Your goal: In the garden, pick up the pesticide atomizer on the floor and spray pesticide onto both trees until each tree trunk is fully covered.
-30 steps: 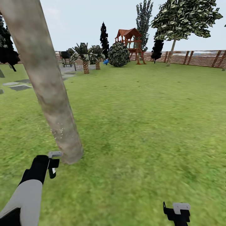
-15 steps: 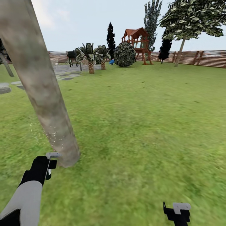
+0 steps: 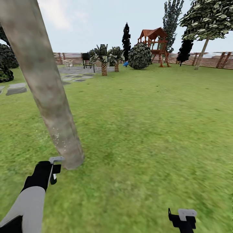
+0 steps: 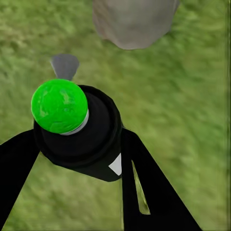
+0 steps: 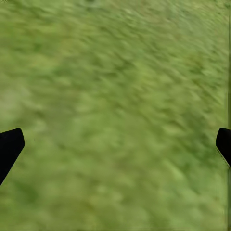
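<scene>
One tree trunk fills the left side of the head view, and the left claw sits just beside its base, pinching the pesticide atomizer between its two black fingers. In the left wrist view the green cap of the atomizer is in front of the claw, and the foot of the trunk stands close beyond it, with grass between them.

Compared with the pictures from a second ago, the playhouse, the palms and the fence have all slid to the right in the head view — so the camera has turned to the left, and these things did not move themselves. The trunk and the left claw keep almost the same place relative to each other. Small pale specks show on the lower trunk, above the claw; I judge them to be pesticide, covering only a small part so far — the spraying of this tree is probably not finished.

The right claw hangs low over the grass with its fingers spread wide and nothing between them.
</scene>
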Tool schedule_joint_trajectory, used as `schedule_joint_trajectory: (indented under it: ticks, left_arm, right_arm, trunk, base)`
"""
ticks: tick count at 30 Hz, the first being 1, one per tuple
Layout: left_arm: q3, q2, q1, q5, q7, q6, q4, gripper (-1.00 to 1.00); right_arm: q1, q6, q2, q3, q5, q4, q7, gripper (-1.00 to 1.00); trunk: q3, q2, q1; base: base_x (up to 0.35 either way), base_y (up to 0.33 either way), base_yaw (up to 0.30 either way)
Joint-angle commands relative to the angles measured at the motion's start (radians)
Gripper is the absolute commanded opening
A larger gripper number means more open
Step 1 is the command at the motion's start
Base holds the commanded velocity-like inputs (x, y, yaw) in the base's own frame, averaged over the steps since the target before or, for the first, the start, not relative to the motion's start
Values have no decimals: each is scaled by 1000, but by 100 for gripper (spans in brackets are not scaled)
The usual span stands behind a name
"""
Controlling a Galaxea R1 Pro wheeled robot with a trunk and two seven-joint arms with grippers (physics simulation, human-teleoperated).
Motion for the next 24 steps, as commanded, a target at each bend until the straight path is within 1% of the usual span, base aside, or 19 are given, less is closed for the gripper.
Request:
schedule_joint_trajectory:
  ticks: [1, 7, 14, 17, 24]
  left_arm:
    - [3, -1, -1, -11, -10, 3, -2, -100]
    - [3, 0, -1, -10, -11, 1, -2, -100]
    - [3, 0, -1, -10, -9, 1, -2, -100]
    - [3, 0, -1, -11, -9, 1, -3, -100]
    - [-5, -3, -1, -12, -10, 4, -4, -100]
  right_arm:
    - [-1, -2, 0, -7, 11, 1, -4, 100]
    - [-1, -2, 0, -7, 11, 1, -4, 100]
    - [-1, -3, 2, -7, 11, 1, -3, 100]
    - [-1, -2, 2, -7, 11, 1, -3, 100]
    - [-1, -2, 2, -7, 11, 1, -3, 100]
  trunk:
    - [-1, 0, 0]
    - [-1, 0, 0]
    - [-1, 0, 0]
    - [-1, 0, 0]
    - [-1, 0, 0]
  base:
    - [167, -277, 2]
    - [179, -277, 39]
    - [174, -268, 254]
    - [49, -79, 275]
    - [2, -4, 276]
